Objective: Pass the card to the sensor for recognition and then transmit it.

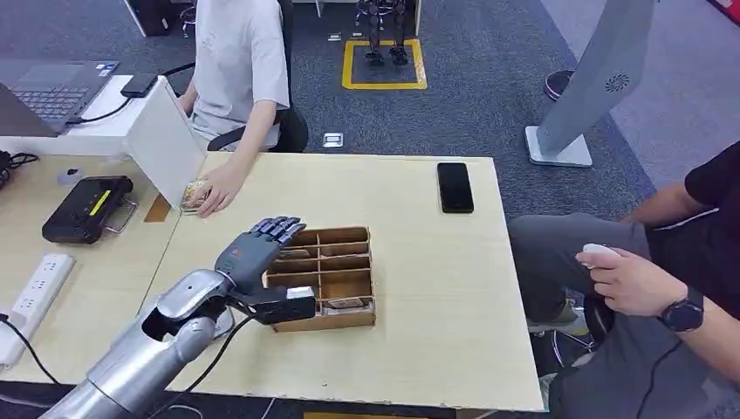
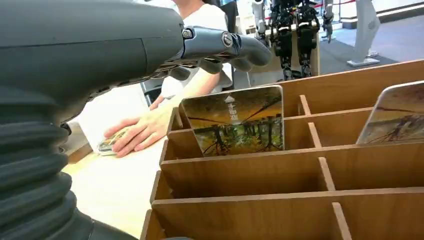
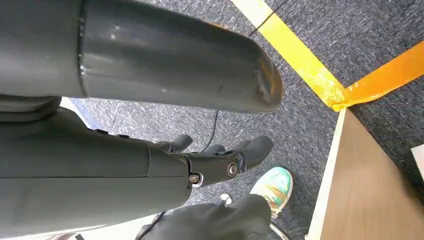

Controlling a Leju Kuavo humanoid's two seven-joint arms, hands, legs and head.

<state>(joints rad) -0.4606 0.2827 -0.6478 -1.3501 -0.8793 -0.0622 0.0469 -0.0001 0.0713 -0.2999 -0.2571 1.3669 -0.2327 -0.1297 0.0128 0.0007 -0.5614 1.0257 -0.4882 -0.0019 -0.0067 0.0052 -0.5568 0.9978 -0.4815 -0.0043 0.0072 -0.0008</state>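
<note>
Left wrist view: autumn-tree card (image 2: 235, 122) upright in wooden organizer (image 2: 280, 175), left hand (image 2: 220, 47) empty, fingers spread.

The left arm (image 1: 148, 353) reaches forward from the lower left, its silver forearm rising to the wrist. The left hand (image 1: 262, 244) is held out flat with fingers (image 2: 235, 47) extended and apart, gripping nothing. The right hand (image 3: 220, 162) hangs low, its fingers loosely curled and holding nothing.
</note>
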